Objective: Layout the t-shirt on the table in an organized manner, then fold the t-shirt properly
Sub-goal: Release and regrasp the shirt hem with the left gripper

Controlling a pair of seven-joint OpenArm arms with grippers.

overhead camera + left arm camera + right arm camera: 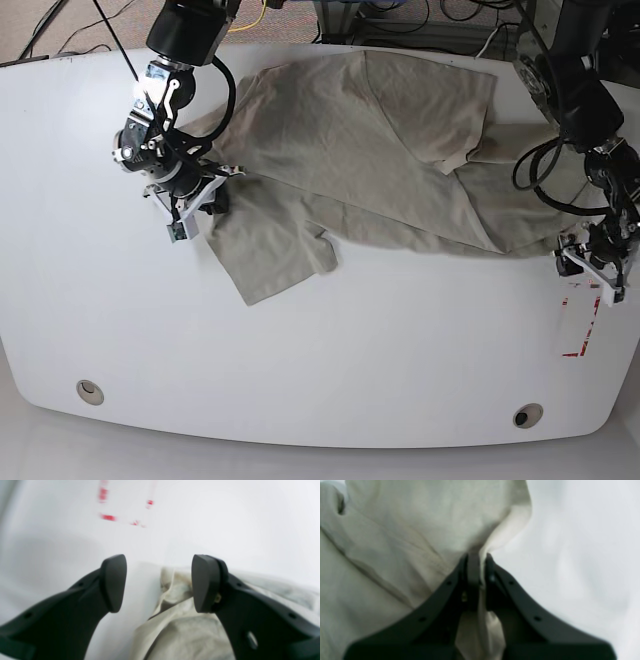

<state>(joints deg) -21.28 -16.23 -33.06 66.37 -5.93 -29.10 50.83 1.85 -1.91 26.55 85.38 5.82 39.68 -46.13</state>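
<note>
Here the t-shirt (370,150) lies rumpled across the far half of the table (300,370), one part doubled over another and a sleeve flap jutting toward the near side. The right gripper (477,565) is clamped on a pinch of the cloth's edge, at the base view's left. The left gripper (158,582) hangs with its jaws apart, straddling the opposite edge near the red tape (580,320), holding nothing. To spread the shirt well, the left jaws should probably close on that edge first; then both arms pull gently apart, keeping the cloth low so folds slide out rather than bunch.
</note>
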